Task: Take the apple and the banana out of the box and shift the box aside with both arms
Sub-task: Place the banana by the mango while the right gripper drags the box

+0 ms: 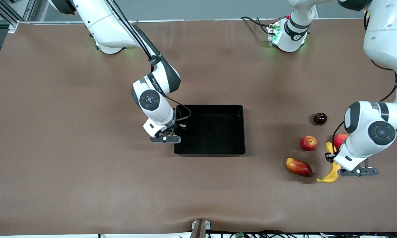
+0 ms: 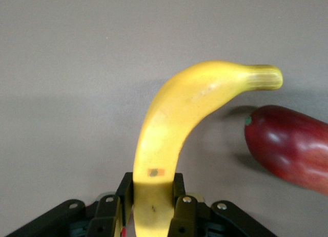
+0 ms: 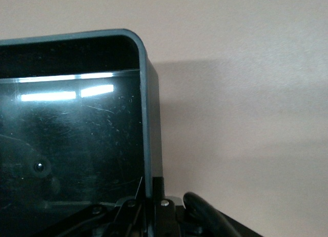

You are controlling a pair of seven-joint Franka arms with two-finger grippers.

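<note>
Two grips show: nearest the front camera, the left gripper (image 2: 152, 209) pinches the banana (image 2: 177, 129) by one end beside the mango (image 1: 299, 167), near the apple (image 1: 308, 143). Farther back, the right gripper (image 3: 148, 206) seems clamped on the box (image 1: 215, 110) wall at the right arm's end. That stiff, glossy rim is probably light but slippery, so a firm hold on it looks wise.

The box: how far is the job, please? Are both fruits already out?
Done: the box holds no fruit; the apple lies on the table toward the left arm's end. In hand: the left gripper is shut on the banana beside the mango; the right gripper is shut on the box wall. Left: release the banana, right arm holds the box, move it aside.
</note>
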